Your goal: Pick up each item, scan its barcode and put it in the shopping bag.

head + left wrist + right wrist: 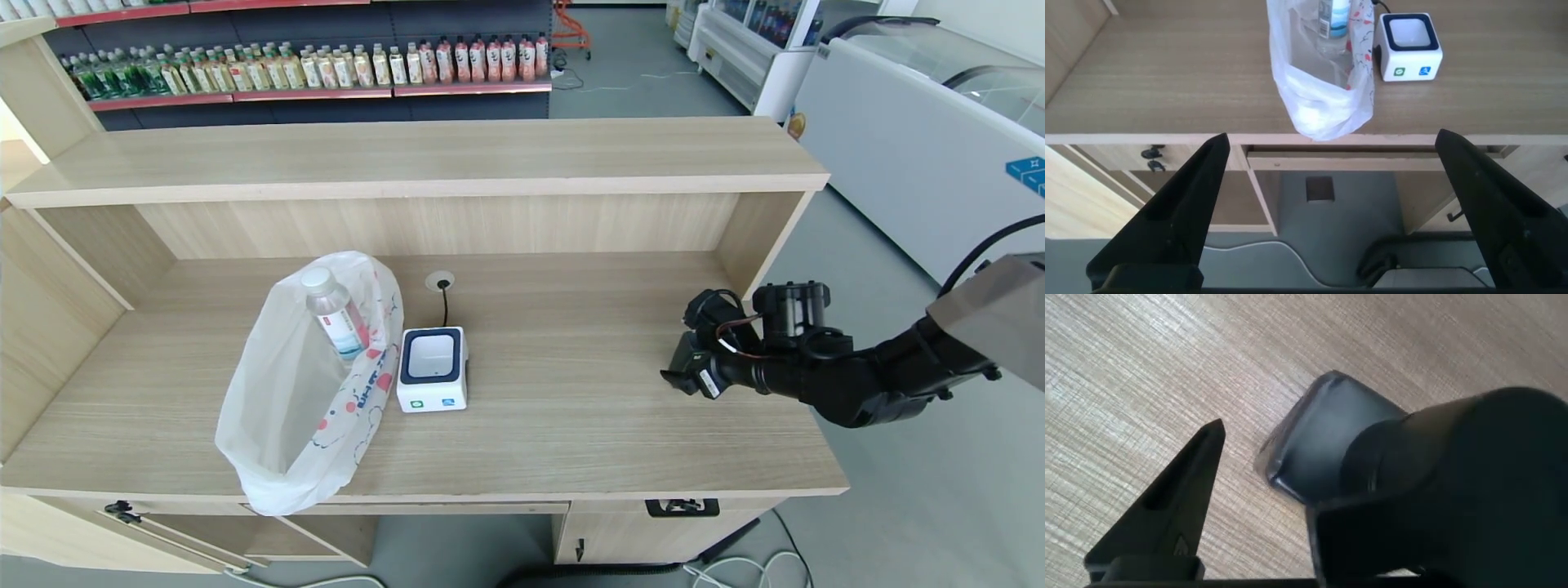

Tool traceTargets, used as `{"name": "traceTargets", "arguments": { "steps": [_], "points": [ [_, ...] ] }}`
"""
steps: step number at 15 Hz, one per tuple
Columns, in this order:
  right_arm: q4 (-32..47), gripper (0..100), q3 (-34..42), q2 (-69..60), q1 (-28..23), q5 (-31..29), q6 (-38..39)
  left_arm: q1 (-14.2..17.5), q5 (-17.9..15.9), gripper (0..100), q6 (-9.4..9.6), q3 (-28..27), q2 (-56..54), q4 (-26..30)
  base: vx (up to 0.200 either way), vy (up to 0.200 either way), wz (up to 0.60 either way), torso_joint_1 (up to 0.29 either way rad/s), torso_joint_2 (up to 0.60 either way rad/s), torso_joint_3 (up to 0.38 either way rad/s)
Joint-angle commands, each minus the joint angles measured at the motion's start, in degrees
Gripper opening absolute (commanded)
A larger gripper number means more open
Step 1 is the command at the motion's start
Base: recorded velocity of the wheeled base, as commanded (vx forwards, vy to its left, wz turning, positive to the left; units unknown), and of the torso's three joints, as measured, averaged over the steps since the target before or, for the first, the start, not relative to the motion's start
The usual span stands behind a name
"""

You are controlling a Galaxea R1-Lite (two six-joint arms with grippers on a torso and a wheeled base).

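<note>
A white plastic shopping bag stands open on the left part of the wooden counter, with a clear bottle upright inside it. Just right of the bag sits a white barcode scanner with a dark-framed window on top. My right gripper is low over the counter's right end, open. A small dark item lies on the wood between its fingers, against one finger and apart from the other. My left gripper hangs open in front of and above the counter's front edge, facing the bag and scanner.
A raised back ledge and side walls enclose the counter. The scanner's cable runs back to a grommet hole. Bare wood lies between the scanner and my right gripper. Drink shelves and freezers stand beyond.
</note>
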Motion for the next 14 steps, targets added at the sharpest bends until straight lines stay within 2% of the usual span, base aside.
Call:
{"name": "traceTargets", "arguments": {
  "steps": [1, 7, 11, 14],
  "points": [
    [0.0, 0, -0.5, 1.0, 0.2, 0.0, 0.0, 0.1, 0.0, 100, -0.02, 0.0, 0.0, 0.0, 0.000, 0.000, 0.00, 0.000, 0.00, 0.000],
    [-0.1, 0, -0.4, -2.7, 0.1, 0.4, 0.6, 0.1, 0.0, 100, -0.02, 0.0, 0.0, 0.0, 0.000, 0.000, 0.00, 0.000, 0.00, 0.000],
    [-1.1, 0, 6.1, -11.2, -1.9, 0.5, 1.0, 0.1, 0.0, 100, 0.06, 0.0, 0.0, 0.0, 0.000, 0.000, 0.00, 0.000, 0.00, 0.000],
    [-7.5, 0, 17.7, -19.9, -5.4, 0.0, -0.8, 0.0, 0.0, 100, -0.02, 0.0, 0.0, 0.0, 0.000, 0.000, 0.00, 0.000, 0.00, 0.000]
  ]
}}
